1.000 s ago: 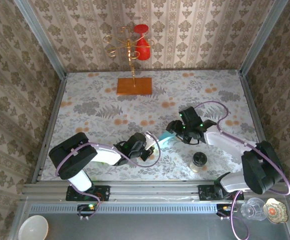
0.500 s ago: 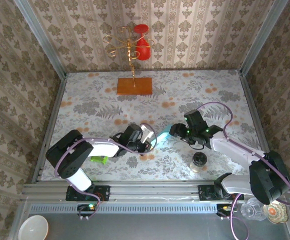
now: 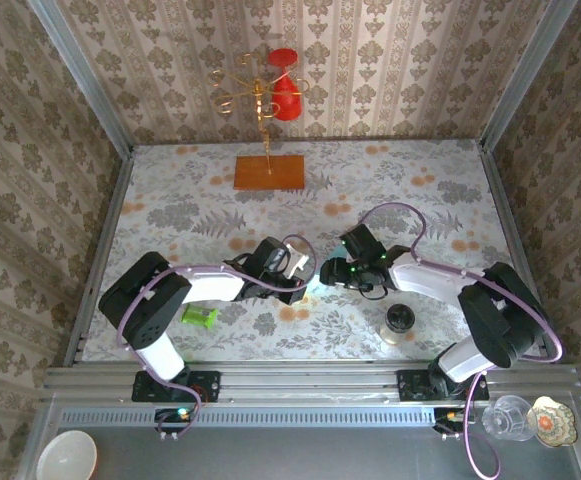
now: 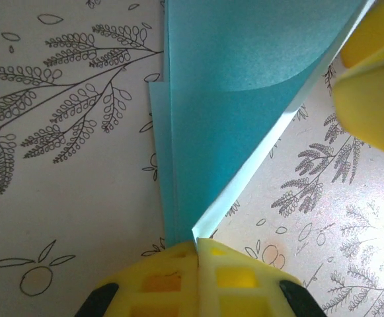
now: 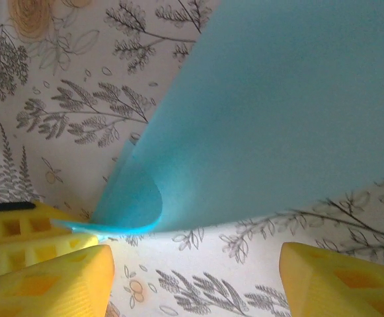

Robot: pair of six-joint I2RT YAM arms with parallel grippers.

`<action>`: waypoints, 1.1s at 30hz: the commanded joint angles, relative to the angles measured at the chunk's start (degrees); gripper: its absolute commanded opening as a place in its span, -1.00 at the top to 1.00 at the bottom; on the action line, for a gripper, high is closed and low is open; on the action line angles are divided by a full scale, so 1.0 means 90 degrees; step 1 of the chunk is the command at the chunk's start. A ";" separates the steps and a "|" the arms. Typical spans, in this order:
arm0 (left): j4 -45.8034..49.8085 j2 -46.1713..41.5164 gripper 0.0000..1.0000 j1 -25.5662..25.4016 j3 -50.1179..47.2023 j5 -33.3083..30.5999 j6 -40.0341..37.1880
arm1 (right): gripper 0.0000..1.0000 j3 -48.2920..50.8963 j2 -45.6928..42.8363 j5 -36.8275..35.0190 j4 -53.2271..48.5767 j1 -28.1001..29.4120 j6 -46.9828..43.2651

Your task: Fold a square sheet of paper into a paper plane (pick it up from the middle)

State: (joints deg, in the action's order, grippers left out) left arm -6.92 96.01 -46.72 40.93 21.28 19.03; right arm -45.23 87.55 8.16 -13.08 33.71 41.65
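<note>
At mid-frame from above, pinches thin light-blue square sheet of paper [image 4: 231, 99] in closed left fingers [image 4: 158, 284]; straddles its curled flap with spread right fingers [image 5: 59, 277]. Mid-fold; next likely needs flattening that curl.

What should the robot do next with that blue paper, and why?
Probably ease the right pincer forward and close it on the curled fold: its jaws stand open facing the blue paper, while the left pincer pinches one corner.
</note>
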 commanded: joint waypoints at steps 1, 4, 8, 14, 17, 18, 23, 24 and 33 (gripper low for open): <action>0.0442 0.0163 0.92 0.0050 0.0038 0.0198 0.0200 | -0.38 -0.0254 0.0210 0.0003 0.0243 0.0036 -0.0165; 0.0416 0.0182 0.92 0.0069 0.0023 0.0247 0.0238 | -0.38 -0.0406 0.0410 -0.0197 0.0205 0.0034 -0.0160; 0.0369 0.0202 0.92 0.0084 -0.0011 0.0297 0.0281 | -0.38 -0.0547 0.0619 -0.0627 0.0130 0.0024 -0.0064; 0.0319 0.0197 0.91 0.0103 -0.0093 0.0328 0.0346 | -0.34 -0.0796 0.0986 -0.0954 -0.0175 0.0014 0.0011; 0.0307 0.0173 0.89 0.0104 -0.0114 0.0327 0.0357 | -0.33 -0.0843 0.1130 -0.0995 -0.0267 0.0014 -0.0016; 0.0309 0.0168 0.88 0.0110 -0.0114 0.0340 0.0366 | -0.33 -0.0848 0.1173 -0.0995 -0.0280 0.0014 -0.0024; 0.0340 0.0076 0.78 0.0116 -0.0071 0.0385 0.0375 | -0.35 -0.0944 0.1378 -0.0918 -0.0376 0.0038 -0.0105; 0.0376 0.0049 0.75 0.0127 -0.0039 0.0391 0.0378 | -0.35 -0.0986 0.1427 -0.0907 -0.0425 0.0043 -0.0125; 0.0486 -0.0309 0.52 0.0187 0.0137 0.0439 0.0435 | -0.36 -0.1247 0.1822 -0.0936 -0.0847 0.0121 -0.0174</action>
State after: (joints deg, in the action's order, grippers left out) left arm -5.37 95.26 -45.58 40.99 24.71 22.37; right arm -56.45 100.07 1.30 -18.63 34.22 40.77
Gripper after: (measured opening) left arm 0.238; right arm 0.677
